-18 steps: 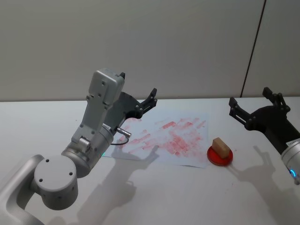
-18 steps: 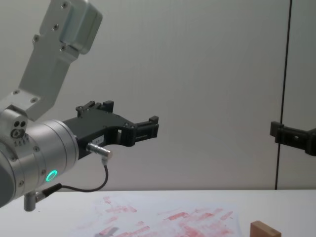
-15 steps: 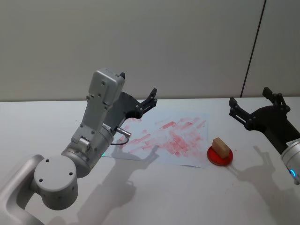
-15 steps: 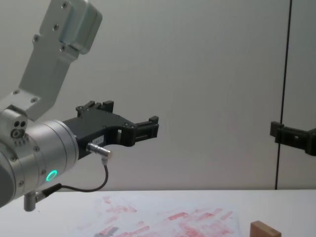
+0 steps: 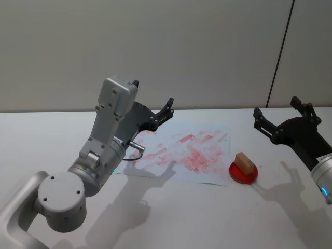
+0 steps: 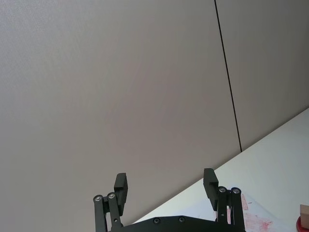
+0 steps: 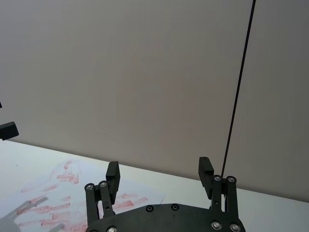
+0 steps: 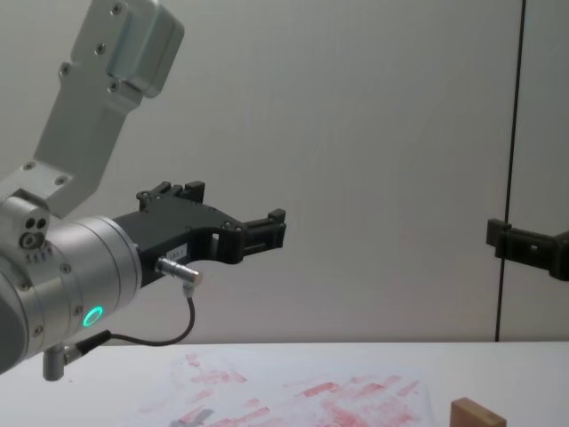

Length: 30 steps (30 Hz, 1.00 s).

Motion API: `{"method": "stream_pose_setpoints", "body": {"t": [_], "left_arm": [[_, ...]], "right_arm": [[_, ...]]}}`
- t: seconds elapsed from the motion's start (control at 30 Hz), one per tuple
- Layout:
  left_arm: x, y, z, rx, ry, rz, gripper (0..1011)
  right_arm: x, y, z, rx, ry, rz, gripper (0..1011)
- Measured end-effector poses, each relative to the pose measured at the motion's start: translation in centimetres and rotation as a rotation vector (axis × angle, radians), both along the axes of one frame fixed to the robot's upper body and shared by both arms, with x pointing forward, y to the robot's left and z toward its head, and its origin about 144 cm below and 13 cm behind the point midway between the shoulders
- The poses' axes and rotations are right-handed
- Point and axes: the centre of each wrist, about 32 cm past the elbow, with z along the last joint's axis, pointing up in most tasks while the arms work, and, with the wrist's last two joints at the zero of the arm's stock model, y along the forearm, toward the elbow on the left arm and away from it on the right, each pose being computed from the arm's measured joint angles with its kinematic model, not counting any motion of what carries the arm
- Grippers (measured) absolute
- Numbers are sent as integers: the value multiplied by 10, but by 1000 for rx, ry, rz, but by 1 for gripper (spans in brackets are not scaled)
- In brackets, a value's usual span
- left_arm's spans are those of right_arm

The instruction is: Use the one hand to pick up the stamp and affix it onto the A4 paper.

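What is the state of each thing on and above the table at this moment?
stamp: unheld, resting on the red pad.
red pad: under the stamp, at the paper's right edge.
paper: flat, covered with red prints.
left end effector: open, empty, raised above the paper.
right end effector: open, empty, raised right of the stamp.

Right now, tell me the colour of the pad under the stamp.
Red pad, clearest in head view.

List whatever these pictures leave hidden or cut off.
Underside of the stamp: head view, hidden against the red pad it rests on.
Lower part of the stamp: chest view, cut by the bottom edge.
Left part of the A4 paper: head view, covered by the left arm.
Most of the right gripper: chest view, cut by the right edge.
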Motion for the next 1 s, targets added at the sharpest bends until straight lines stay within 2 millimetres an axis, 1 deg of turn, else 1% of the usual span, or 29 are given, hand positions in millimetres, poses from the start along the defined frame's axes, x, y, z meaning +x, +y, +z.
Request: {"method": "stream_pose_setpoints", "body": {"t": [0.47,0.73,1.0], "left_arm": [[0,0,0,0,0,0,1001],[0,0,0,0,0,0,1001],[0,0,0,0,0,0,1002]], "right_arm": [[1,-2,0,0,1,3,1001],[1,-14,0,3,21,6,1001],[-7,-26,-1,2,64,-17,1001]]}}
